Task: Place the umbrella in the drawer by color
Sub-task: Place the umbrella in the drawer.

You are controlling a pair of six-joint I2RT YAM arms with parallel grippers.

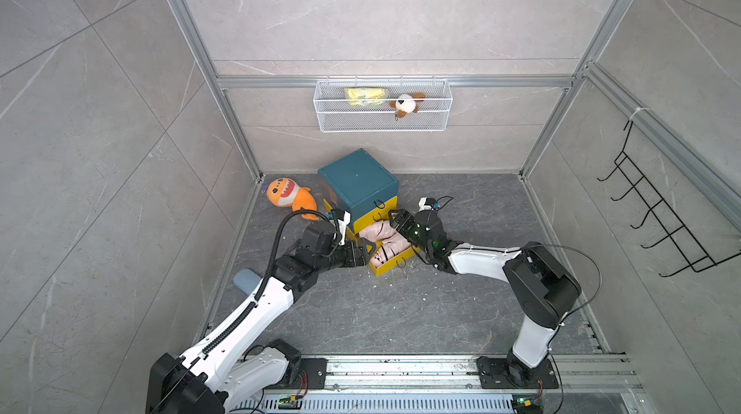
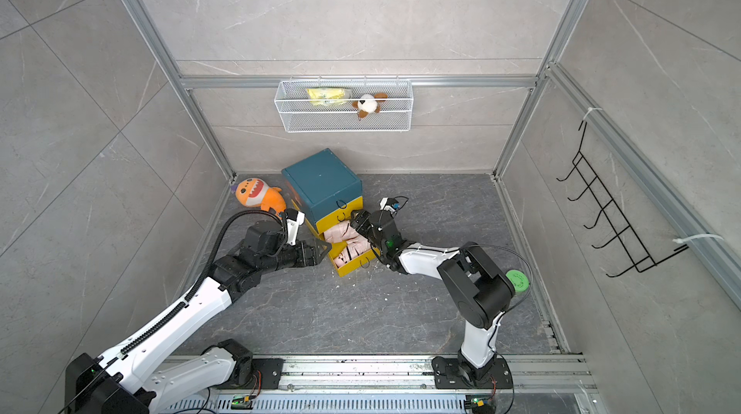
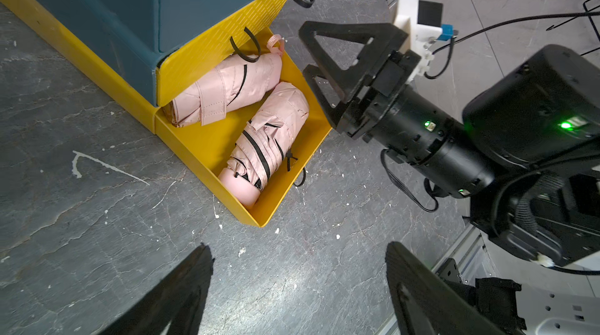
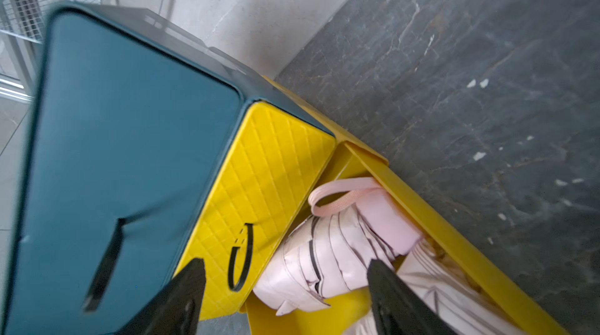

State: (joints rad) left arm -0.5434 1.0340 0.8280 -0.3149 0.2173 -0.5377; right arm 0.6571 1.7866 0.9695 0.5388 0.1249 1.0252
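Right gripper [image 3: 305,52] hangs with its jaws spread and nothing between them, just beside the side wall of the open drawer [image 3: 292,167]; from its own wrist camera the black fingers [image 4: 185,288] stand wide apart above the drawer's inner end. Left gripper [image 3: 297,247] is also spread wide and empty, over bare floor near the drawer's front corner, and in both top views it sits at the drawer's opposite side [image 1: 369,249] [image 2: 324,249]. Between the two arms the yellow drawer is pulled out from the bottom of the teal cabinet [image 1: 357,181], and two folded pink umbrellas lie inside it. The inner umbrella [image 3: 227,90] lies crosswise with one end tucked under the upper drawer [image 3: 207,57], whose quilted yellow front carries a black loop handle; its pink wrist strap curls against the drawer wall nearest the right gripper. The outer umbrella [image 3: 272,132] rests against it at an angle, its rounded handle end towards the drawer's front corner. White crumbs dot the dark stone floor [image 3: 97,219] around the drawer. Farther off, an orange shark plush [image 1: 286,195] lies beside the cabinet by the back corner. A white wire basket [image 1: 383,123] on the back wall holds a yellow packet [image 1: 367,97] and a brown-and-white plush dog [image 1: 405,104], and a black hook rack [image 1: 661,223] hangs on the side wall.
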